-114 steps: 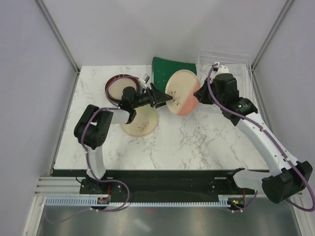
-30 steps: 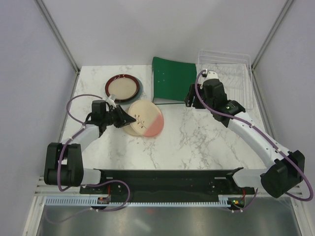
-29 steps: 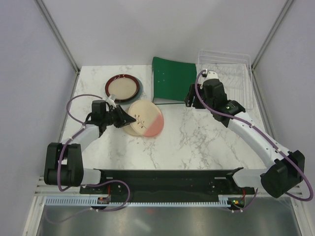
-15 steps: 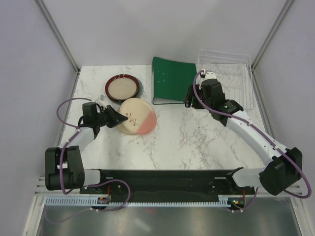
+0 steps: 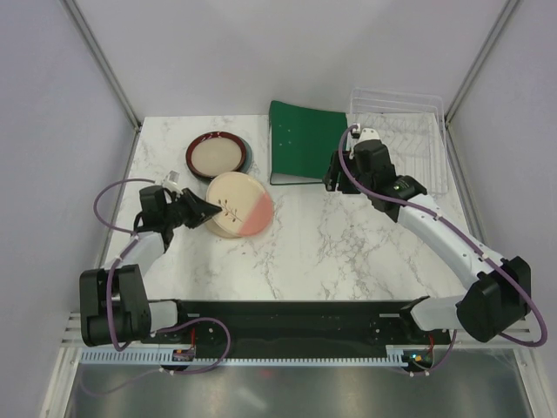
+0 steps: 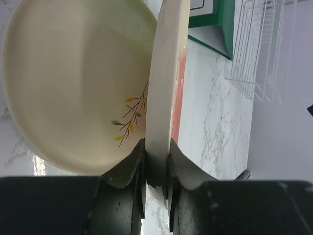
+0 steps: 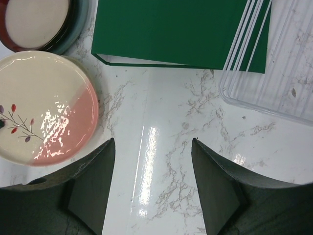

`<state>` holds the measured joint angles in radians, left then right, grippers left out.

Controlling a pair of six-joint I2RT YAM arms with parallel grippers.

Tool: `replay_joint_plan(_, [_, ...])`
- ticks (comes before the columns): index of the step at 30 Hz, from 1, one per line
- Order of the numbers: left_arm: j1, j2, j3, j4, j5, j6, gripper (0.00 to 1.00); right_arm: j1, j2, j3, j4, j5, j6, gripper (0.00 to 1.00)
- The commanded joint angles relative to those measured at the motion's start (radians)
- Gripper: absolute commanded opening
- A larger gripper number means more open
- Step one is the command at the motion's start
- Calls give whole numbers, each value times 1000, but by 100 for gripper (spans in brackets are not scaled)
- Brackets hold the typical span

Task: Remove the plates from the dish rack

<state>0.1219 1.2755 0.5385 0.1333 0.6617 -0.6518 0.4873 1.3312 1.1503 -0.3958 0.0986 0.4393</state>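
My left gripper is shut on the near-left rim of the cream-and-pink plate. That plate lies over the cream plate with the sprig motif, which is almost wholly covered in the top view. Behind them, the dark-red-rimmed plate rests on the slate grey one. My right gripper hovers open over bare marble, between the plates and the dish rack. No plate shows in the rack.
A flat green binder lies at the back between the plates and the rack, its right edge under the rack's rim. The marble table ends at grey side walls.
My left gripper has drawn the cream-and-pink plate left and toward the front, over the sprig plate. The right gripper, which earlier held that plate's other edge in the air, has drifted slightly left, empty.
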Motion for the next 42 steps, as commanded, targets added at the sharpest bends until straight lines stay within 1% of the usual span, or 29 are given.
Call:
replay_joint_plan(1, [33, -59, 12, 111, 30, -37, 2, 4, 20, -6, 34, -28, -11, 70])
replay_joint_plan(3, [36, -33, 40, 62, 16, 4, 2, 4, 20, -9, 34, -27, -10, 70])
replay_joint_plan(9, [59, 21, 11, 100, 7, -2, 2, 2, 23, -11, 37, -25, -11, 70])
replay_joint_plan(14, [61, 85, 2, 100, 39, 6, 2, 2, 26, -20, 35, -19, -14, 70])
replay_joint_plan(18, [62, 168, 3, 92, 75, 7, 2, 4, 33, -20, 38, -20, -14, 70])
replay_joint_plan(20, [62, 214, 6, 72, 84, 20, 5, 4, 34, -21, 37, -20, -14, 70])
replay_joint_plan(21, [61, 226, 12, 59, 79, 27, 17, 4, 34, -21, 37, -20, -16, 70])
replay_joint_plan(22, [61, 241, 11, 33, 60, 33, 24, 4, 37, -18, 38, -20, -16, 70])
replay_joint_plan(26, [61, 245, 6, -9, -5, 75, 39, 4, 34, -20, 37, -20, -20, 70])
replay_joint_plan(27, [61, 248, 9, -24, -16, 81, 51, 4, 34, -21, 37, -20, -19, 70])
replay_joint_plan(28, [59, 248, 9, -32, -26, 86, 55, 4, 34, -21, 37, -20, -22, 70])
replay_joint_plan(30, [61, 257, 6, -35, -30, 90, 61, 4, 36, -21, 38, -20, -22, 70])
replay_joint_plan(34, [59, 242, 9, -55, -62, 96, 68, 4, 37, -26, 38, -27, -22, 70])
replay_joint_plan(36, [61, 214, 29, -116, -92, 119, 80, 4, 34, -30, 40, -23, -22, 70])
replay_joint_plan(37, [61, 200, 35, -129, -127, 129, 89, 2, 31, -35, 40, -22, -24, 70])
replay_joint_plan(38, [61, 182, 41, -164, -148, 136, 100, 4, 29, -37, 41, -22, -24, 70])
replay_joint_plan(42, [58, 82, 74, -279, -235, 153, 100, 4, 28, -38, 43, -26, -24, 70])
